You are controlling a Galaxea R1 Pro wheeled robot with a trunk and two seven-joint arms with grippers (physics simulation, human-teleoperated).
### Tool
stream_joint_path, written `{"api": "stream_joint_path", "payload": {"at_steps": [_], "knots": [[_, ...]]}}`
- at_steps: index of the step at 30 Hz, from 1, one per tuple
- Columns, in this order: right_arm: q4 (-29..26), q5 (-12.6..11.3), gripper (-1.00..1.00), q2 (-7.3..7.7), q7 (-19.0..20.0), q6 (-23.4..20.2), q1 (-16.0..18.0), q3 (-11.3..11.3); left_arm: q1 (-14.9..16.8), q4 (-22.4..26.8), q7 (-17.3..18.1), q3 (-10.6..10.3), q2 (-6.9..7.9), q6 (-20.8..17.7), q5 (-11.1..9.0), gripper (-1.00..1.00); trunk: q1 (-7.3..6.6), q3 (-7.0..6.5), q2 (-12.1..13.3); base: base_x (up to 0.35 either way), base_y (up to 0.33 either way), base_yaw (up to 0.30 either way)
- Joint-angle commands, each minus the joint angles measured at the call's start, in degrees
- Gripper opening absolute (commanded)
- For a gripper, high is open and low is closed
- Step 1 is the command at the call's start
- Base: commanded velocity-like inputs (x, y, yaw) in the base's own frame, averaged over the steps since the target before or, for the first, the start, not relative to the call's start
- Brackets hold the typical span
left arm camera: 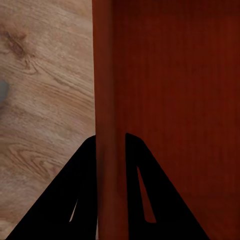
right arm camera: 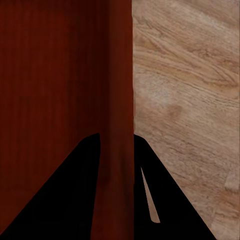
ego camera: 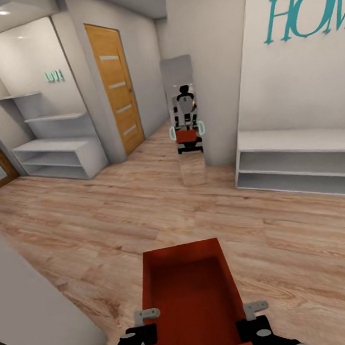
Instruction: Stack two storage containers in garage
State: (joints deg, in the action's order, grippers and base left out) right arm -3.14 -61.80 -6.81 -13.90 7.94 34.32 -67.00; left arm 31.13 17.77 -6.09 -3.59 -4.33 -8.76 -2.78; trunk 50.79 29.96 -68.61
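I hold one red-orange storage container (ego camera: 189, 299) low in front of me, open top up, above light wood planks. My left gripper (ego camera: 144, 327) is shut on its left wall and my right gripper (ego camera: 249, 317) on its right wall, both near the end closest to me. In the left wrist view the dark fingers of the left gripper (left arm camera: 111, 145) straddle the thin red wall (left arm camera: 107, 75). In the right wrist view the right gripper (right arm camera: 117, 142) clamps the opposite wall (right arm camera: 120, 65) the same way. The garage is out of view.
I am in a hallway. A tall mirror (ego camera: 185, 119) ahead reflects me with the bin. An orange striped door (ego camera: 116, 86) stands left of it. White shelving (ego camera: 58, 150) is at the far left, a low white shelf (ego camera: 307, 165) at the right, and a wall corner (ego camera: 27, 311) close on my left.
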Motion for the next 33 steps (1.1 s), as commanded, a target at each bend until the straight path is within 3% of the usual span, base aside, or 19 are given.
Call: {"api": "stream_joint_path", "payload": {"at_steps": [1, 33], "knots": [[0.17, -0.16, -1.0, 1.54, -0.48, 1.55, 0.05, -0.06, 0.02, -0.1, -0.5, 0.42, 0.63, -0.39, 0.23, -1.0, 0.03, 0.05, -0.03, 0.324, 0.0, 0.174], [0.17, -0.16, -1.0, 1.54, -0.51, 1.55, 0.05, -0.06, 0.05, -0.1, -0.5, 0.42, 0.63, -0.4, 0.23, -1.0, 0.03, 0.05, -0.03, 0.324, 0.0, 0.009]]}}
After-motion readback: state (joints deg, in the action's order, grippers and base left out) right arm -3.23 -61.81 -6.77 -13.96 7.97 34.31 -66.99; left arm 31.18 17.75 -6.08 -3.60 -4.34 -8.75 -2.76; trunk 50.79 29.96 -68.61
